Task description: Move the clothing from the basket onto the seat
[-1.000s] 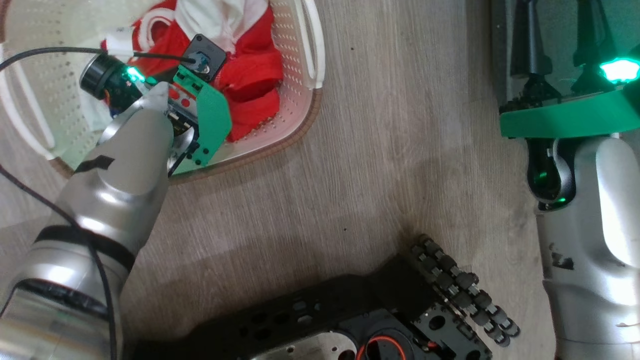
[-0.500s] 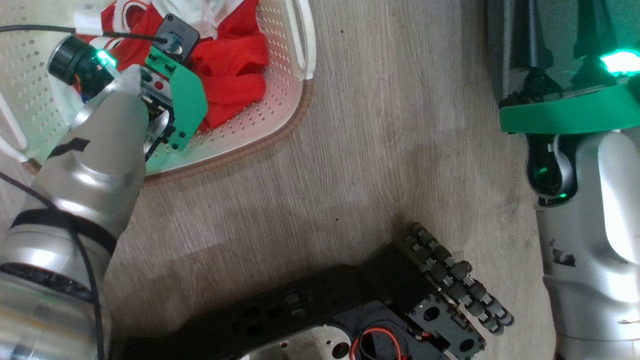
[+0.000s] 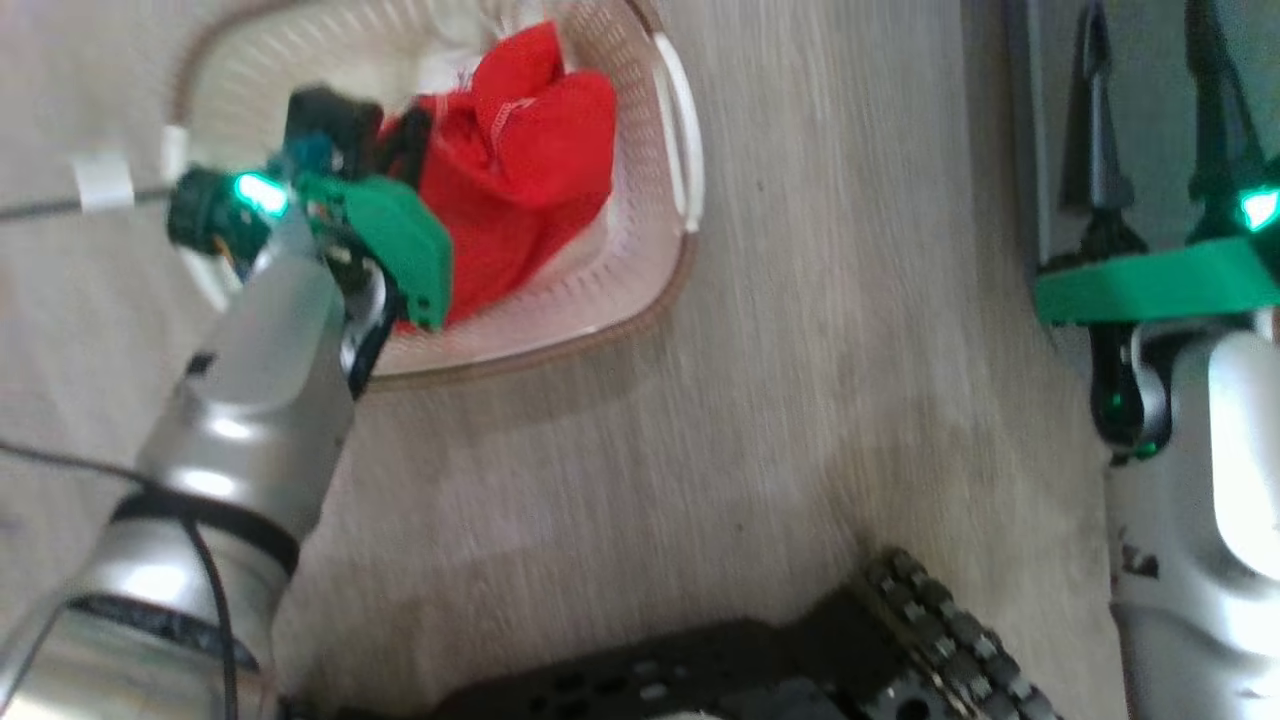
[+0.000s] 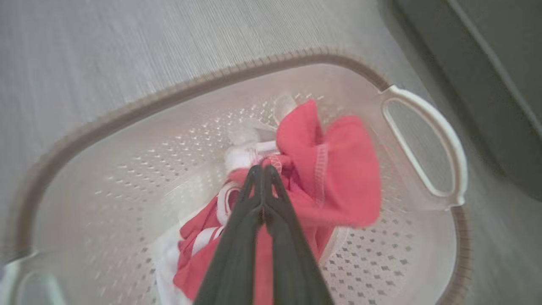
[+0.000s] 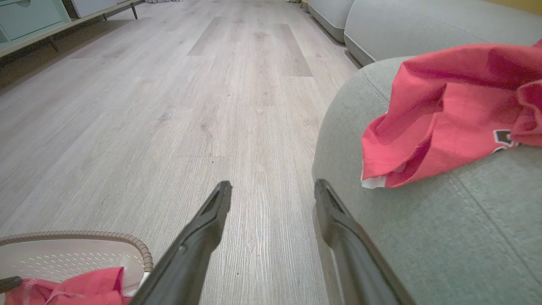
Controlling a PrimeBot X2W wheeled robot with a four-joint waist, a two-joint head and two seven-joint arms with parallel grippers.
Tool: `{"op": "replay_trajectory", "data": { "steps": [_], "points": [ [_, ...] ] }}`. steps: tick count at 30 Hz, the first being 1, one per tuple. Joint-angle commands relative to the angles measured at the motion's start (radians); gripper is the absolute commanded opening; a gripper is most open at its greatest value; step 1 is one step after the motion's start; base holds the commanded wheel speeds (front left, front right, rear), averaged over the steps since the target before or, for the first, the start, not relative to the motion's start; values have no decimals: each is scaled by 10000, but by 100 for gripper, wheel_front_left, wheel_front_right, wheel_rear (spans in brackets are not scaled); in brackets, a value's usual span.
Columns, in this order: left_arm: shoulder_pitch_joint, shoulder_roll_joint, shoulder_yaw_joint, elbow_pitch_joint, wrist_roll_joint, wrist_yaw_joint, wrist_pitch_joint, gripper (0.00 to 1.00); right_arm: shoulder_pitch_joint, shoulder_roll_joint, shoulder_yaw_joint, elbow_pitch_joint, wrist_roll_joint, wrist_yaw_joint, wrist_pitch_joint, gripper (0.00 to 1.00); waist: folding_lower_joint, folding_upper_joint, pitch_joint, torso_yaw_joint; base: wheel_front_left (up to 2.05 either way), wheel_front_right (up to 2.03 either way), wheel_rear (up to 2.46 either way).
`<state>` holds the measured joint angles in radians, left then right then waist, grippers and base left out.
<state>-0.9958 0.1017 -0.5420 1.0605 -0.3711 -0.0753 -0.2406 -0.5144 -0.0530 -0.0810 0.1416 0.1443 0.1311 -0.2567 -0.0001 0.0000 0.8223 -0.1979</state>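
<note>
1. Left pincer (image 4: 263, 169), which a second earlier sat spread open and low among the clothes, had closed completely. Its two dark fingers met tip to tip with a fold of the clothing (image 4: 334, 178) pinched between them.
2. Clothing that had lain slumped across the bottom of the basket (image 4: 127, 114) a second earlier now stood gathered into a peak. It was drawn up toward the pincer while its lower folds stayed inside the basket.
3. Between those moments the head view had shifted as a whole, so the basket's apparent move was the camera's and not the basket's own.
4. Judged from this, the grasp was made and lifting the bundle out of the basket was the step in hand. The carry across to the seat was not yet done.
5. Right pincer (image 5: 273, 190) had stayed wide open and empty, hanging by the seat's edge, well away from the basket.
6. Across a strip of floor from the basket stood the seat (image 5: 423, 237), grey and upholstered, with a rounded corner. One red garment (image 5: 440, 123) already lay crumpled on it, well apart from the basket.
7. Near the basket's middle, the held clothing looked bright red, thin and wrinkly, with a stitched hem along one fold. White stripes and white panels showed beneath the red, though motion blur softened the detail.
8. Such limp fabric would probably trail below the grip, so it could drag on the basket's rim as it rose.
</note>
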Motion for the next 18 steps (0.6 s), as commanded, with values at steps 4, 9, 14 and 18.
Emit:
{"op": "replay_trajectory", "data": {
  "steps": [4,9,14,18],
  "points": [
    [1293,223,627,-991,-323,199,-202,0,993,28,-221,-13,-399,-4,-51,100,1,0,-2676,1474,0,0,0],
    [2529,410,1294,-2452,-466,584,-208,0,1602,28,-399,180,-591,-4,-51,100,1,0,-3970,1943,0,0,0],
    [4479,626,2197,-4632,-427,1202,-210,0,2392,28,-431,416,-818,-4,-51,100,1,0,-5379,2394,0,0,0],
    [5691,697,2695,-5897,-380,1560,-211,0,2806,-30,-295,582,-891,-4,-51,100,1,0,-6075,2521,0,0,0]
  ]
}}
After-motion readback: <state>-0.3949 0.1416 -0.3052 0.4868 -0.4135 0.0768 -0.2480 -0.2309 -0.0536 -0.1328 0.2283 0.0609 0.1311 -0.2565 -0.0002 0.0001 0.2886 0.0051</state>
